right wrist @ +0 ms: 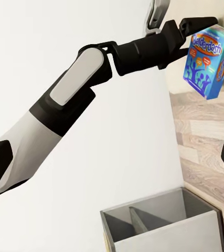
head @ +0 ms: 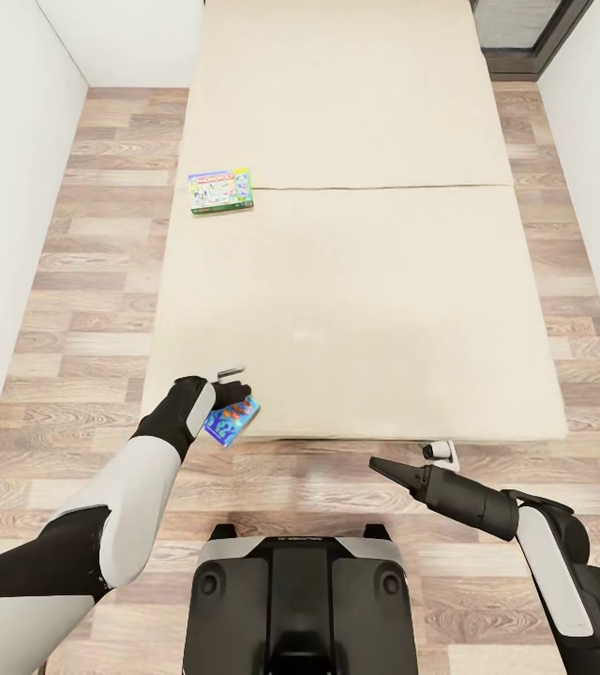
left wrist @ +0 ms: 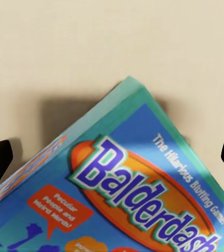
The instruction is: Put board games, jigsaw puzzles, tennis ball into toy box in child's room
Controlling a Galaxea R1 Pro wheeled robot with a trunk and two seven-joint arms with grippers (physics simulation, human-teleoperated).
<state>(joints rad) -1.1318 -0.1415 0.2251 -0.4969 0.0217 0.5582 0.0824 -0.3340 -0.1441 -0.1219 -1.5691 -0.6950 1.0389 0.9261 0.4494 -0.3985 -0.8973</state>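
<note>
Right up front, base: the robot's dark base (head: 300, 600) is sitting at the bottom of the head view, on the wood-plank floor (head: 103, 281).
Right gripper: the right gripper (head: 382, 466) is hovering over the floor just short of the bed's near edge, carrying nothing. Its fingers are looking close together from the head view, but honestly I can't tell whether they're fully closed.
Left gripper: the left gripper (head: 230, 382) is reaching to the near left corner of the bed (head: 366, 281), jaws wide open around the Balderdash box (head: 232, 418).
Balderdash box: it's showing a bright blue face with a teal edge, the name in an orange oval with "The Hilarious Bluffing Game!" along it, plus an orange speech bubble. It's tilted at the mattress corner; whether it's touching the mattress I can't tell.
Hard to read: the lower part of the box is getting cut off in the left wrist view, and the fingertips are showing there as dark blurs at both sides.
Monopoly box: the Monopoly box (head: 220, 191) is lying flat farther up the beige mattress by its left edge, green-edged white, print too small to read.
Grey bin: a grey divided bin (right wrist: 164, 223) is showing low in the right wrist view.
</note>
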